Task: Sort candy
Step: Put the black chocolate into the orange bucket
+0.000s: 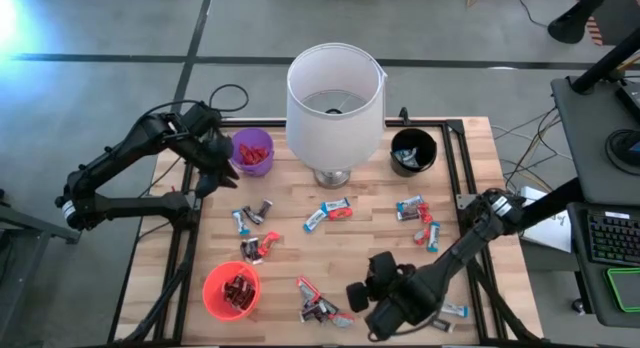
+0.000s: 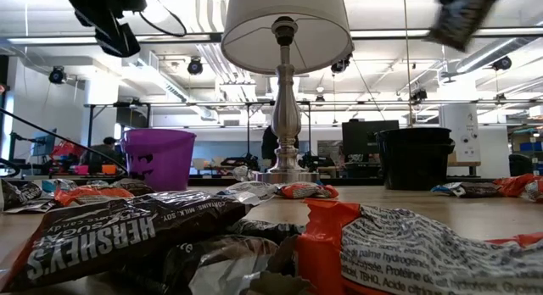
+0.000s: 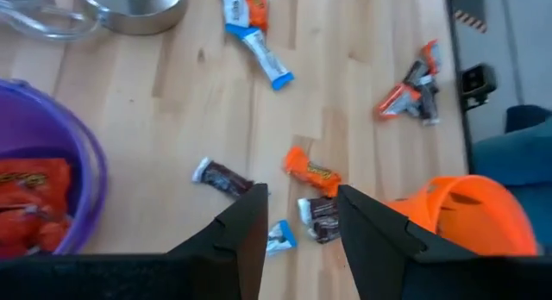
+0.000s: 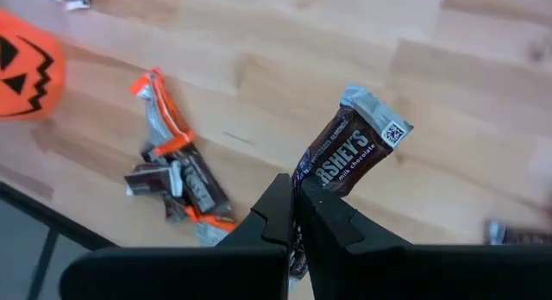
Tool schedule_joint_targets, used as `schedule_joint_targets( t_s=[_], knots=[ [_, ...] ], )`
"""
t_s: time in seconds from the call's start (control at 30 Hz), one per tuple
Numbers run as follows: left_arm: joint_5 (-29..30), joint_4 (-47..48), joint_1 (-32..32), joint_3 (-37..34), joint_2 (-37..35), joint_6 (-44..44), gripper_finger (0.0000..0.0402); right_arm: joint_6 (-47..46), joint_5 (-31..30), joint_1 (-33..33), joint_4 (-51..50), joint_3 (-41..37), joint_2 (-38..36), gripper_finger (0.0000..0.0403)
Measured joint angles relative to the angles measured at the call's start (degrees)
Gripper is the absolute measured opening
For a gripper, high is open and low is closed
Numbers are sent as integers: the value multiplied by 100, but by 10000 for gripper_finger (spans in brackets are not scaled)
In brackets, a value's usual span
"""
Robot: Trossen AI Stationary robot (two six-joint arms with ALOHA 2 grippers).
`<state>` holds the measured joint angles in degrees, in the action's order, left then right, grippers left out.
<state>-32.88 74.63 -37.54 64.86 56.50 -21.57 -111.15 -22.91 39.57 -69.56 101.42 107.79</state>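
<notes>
Wrapped candy lies scattered on the wooden table [image 1: 470, 168]: a heap near the front edge [image 1: 320, 308], loose bars at mid-table [image 1: 330, 210] and at the right [image 1: 418, 213]. My right gripper [image 4: 295, 190], above the table's front middle [image 1: 365, 288], is shut on a dark brown Hershey's bar [image 4: 349, 153], which also shows high up in the low view [image 2: 462, 15]. My left gripper [image 3: 302, 201] hovers open beside the purple cup [image 1: 252, 151] at the far left, with nothing between its fingers. My right gripper pinches the brown bar's near end [image 4: 312, 175] between its two fingers, coming at it slanting down from above. The rest of the bar sticks out past the fingertips, label showing, and is lifted clear of the table.
The purple cup holds red candy. An orange cup [image 1: 232, 291] at the front left holds dark bars, and a black cup [image 1: 413, 151] stands at the far right. A white-shaded lamp [image 1: 335, 103] stands at the far middle. A metal frame borders the table's sides.
</notes>
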Motion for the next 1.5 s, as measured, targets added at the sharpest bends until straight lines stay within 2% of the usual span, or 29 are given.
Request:
schedule_joint_targets(
  t_s=[0.17, 0.27, 0.37, 0.43, 0.7, 0.93, 1.23, 1.5],
  knots=[
    [-722, -98, 16, 0, 26, 96, 156, 546, -56, -244, -9, 145, 0, 8],
    [-1395, -400, 47, 0, 22, 111, 170, 926, -128, -400, -6, 250, -2, 8],
    [-2164, -792, 86, 0, 43, 108, 173, 1326, -137, -571, 0, 390, -2, 8],
    [-2428, -1075, 106, 0, 43, 112, 169, 1578, -153, -673, 2, 485, -2, 8],
    [-2516, -1814, 206, 0, 91, 325, 150, 2693, -449, -1020, 19, 1087, -2, 8],
    [-2853, -2134, 415, 0, 353, 368, 146, 3815, -677, -1293, 601, 1509, -11, 8],
    [-3530, -2315, 673, 0, 664, 368, 146, 4831, -668, -1493, 1291, 1717, -11, 8],
    [-3539, -2664, 1051, 0, 860, 377, 146, 5564, -484, -1641, 2021, 1774, -11, 8]
  ],
)
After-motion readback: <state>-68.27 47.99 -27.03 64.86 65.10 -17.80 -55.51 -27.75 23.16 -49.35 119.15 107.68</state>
